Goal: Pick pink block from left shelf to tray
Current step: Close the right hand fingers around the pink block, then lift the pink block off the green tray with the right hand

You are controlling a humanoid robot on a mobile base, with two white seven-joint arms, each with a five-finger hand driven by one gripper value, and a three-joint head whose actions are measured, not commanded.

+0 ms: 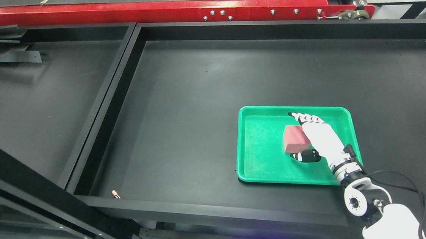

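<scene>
Right hand [315,136] is open around the pink block [295,139] inside the green tray [263,172], clear of its rims.

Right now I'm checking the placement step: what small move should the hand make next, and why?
Probably ease the hand away: the right hand is open around the pink block inside the green tray, apparently low over its floor.

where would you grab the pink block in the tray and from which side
Grip the pink block across its two side faces, coming from above and the right. It sits flat in the green tray, and the right hand already brackets it that way.
</scene>
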